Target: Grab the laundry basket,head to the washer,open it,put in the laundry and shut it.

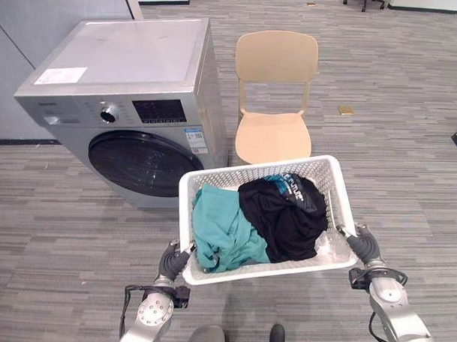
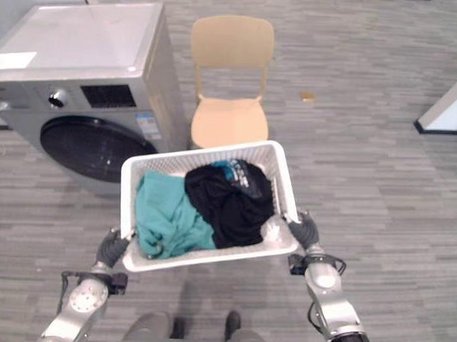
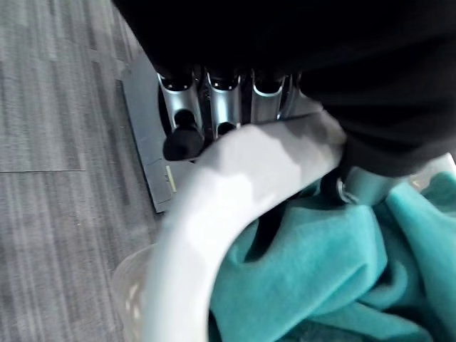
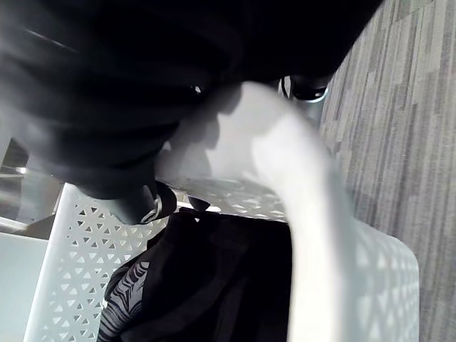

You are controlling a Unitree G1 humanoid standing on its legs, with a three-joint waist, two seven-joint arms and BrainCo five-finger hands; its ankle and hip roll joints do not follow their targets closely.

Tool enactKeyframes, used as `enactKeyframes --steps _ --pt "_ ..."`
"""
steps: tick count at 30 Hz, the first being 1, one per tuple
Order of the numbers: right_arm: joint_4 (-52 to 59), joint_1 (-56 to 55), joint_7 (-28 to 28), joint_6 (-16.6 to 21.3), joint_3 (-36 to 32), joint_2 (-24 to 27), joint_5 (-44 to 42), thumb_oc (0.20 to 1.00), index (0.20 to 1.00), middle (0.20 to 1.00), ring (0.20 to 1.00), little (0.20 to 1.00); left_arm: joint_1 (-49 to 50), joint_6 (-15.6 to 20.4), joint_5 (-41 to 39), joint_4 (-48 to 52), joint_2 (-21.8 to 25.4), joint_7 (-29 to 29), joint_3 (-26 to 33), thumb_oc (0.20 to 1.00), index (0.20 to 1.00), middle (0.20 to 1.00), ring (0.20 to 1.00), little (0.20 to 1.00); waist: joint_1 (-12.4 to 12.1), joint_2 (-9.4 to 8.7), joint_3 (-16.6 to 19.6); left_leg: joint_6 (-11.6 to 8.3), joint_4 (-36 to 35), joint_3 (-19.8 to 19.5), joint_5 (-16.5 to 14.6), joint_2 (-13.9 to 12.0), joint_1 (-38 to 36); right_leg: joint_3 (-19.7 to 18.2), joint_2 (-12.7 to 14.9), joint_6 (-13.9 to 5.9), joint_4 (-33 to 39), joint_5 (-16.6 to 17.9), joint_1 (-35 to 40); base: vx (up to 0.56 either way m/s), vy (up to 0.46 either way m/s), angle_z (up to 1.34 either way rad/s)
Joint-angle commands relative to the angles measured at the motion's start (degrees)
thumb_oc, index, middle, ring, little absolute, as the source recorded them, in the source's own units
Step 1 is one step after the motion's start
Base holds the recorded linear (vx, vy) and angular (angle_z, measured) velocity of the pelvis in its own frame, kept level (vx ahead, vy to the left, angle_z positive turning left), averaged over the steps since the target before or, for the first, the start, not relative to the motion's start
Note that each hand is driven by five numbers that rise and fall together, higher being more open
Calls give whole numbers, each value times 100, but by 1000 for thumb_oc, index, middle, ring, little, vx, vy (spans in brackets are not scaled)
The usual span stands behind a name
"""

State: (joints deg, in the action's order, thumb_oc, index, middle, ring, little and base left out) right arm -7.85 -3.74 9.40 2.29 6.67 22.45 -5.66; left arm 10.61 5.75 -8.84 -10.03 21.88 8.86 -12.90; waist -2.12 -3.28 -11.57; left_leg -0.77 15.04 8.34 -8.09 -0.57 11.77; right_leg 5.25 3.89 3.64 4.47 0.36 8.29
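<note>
Both arms are raised from the near edge, bent slightly inward, with a white basket (image 1: 333, 191) carried between them above the floor (image 1: 409, 147). At the near left corner the left hand (image 1: 173, 262) is clamped on the rim; its fingers (image 3: 217, 107) are curled over the outer side of the white rim, with the thumb on the inner side against the laundry. At the right side the right hand (image 1: 363, 244) is set against the basket's rim; in its wrist view the rim is gripped between the thumb inside the perforated wall and the fingers outside. The basket is held roughly level, tilted a little down toward the near left. Inside it, a teal cloth (image 1: 220, 229) is heaped on the left and a black garment (image 1: 283, 218) on the right, the two touching. A washer (image 1: 133, 100), its round dark door closed, stands far left of the basket. A beige chair (image 1: 274, 97) stands just right of the washer, beyond the basket.
</note>
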Motion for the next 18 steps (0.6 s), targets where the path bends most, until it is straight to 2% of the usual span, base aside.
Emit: enactKeyframes --steps 1,2,4,6,7,9,10,11,12,13,16,18 --pt "523 30 -99 730 -176 25 -766 200 200 200 200 200 -105 502 -388 471 -65 -133 85 200 200 200 200 200 7 234 198 -205 -525 202 753 -209 -348 461 -162 -768 -441 -533 -323 299 -12 -32" --pt "455 56 -50 727 -154 -32 -761 200 200 200 200 200 -105 501 -335 523 -55 -98 108 200 200 200 200 200 -75 286 154 -291 -828 269 1095 -141 -158 395 -286 -759 -460 -601 -143 298 -5 -36" --pt "442 47 -22 732 -163 -88 -729 200 200 200 200 200 -71 505 -296 562 -59 -100 98 200 200 200 200 200 -117 289 145 -336 -943 476 1316 -177 -41 365 -344 -749 -507 -691 33 378 25 -48" --pt "451 31 -32 717 -147 -126 -710 200 200 200 200 200 -29 504 -281 583 -76 -112 117 200 200 200 200 200 -148 317 183 -270 -1110 564 1258 -195 -191 301 -381 -743 -574 -769 63 311 92 -36" --pt "418 36 -62 717 -60 -161 -650 200 200 200 200 200 42 509 -297 573 -110 -72 167 200 200 200 200 200 -246 296 251 -157 -1065 282 1139 -18 -297 199 -333 -823 -711 -855 194 372 155 -27" --pt "423 2 -125 707 -57 -205 -579 200 200 200 200 200 84 501 -309 552 -97 -138 100 200 200 200 200 200 -280 265 345 -7 -1203 176 1032 100 -524 130 -266 -955 -1132 -778 124 346 153 -50" --pt "424 4 -125 707 -57 -204 -578 200 200 200 200 200 83 501 -309 552 -98 -138 100 200 200 200 200 200 -288 274 357 -9 -1213 181 1049 86 -508 122 -278 -950 -1128 -761 103 269 127 -40" --pt "444 54 -135 721 -6 -205 -511 200 200 200 200 200 33 496 -308 527 -9 -132 85 200 200 200 200 200 -252 226 380 151 -1289 163 884 179 -719 57 -190 -1212 -1868 -514 -145 154 76 -19" --pt "443 58 -134 721 -6 -205 -511 200 200 200 200 200 30 496 -308 526 -10 -132 86 200 200 200 200 200 -262 236 395 148 -1291 171 898 162 -696 47 -206 -1206 -1862 -493 -170 307 105 -5" --pt "471 77 -194 688 6 -243 -455 200 200 200 200 200 -64 488 -265 507 77 -114 70 200 200 200 200 200 -158 250 350 211 -1374 107 753 139 -956 30 -141 -1327 -2324 -283 -716 207 30 0" --pt "431 151 -207 669 21 -237 -452 200 200 200 200 200 -111 493 -272 496 111 -131 59 200 200 200 200 200 -43 352 334 206 -1473 80 550 82 -1286 312 -14 -1160 -1887 -445 -1127 280 -2 7" --pt "434 150 -207 650 16 -222 -460 200 200 200 200 200 -100 489 -278 502 105 -151 55 200 200 200 200 200 0 370 319 196 -1473 30 490 71 -1375 357 3 -1127 -1733 -458 -1170 213 -61 5"
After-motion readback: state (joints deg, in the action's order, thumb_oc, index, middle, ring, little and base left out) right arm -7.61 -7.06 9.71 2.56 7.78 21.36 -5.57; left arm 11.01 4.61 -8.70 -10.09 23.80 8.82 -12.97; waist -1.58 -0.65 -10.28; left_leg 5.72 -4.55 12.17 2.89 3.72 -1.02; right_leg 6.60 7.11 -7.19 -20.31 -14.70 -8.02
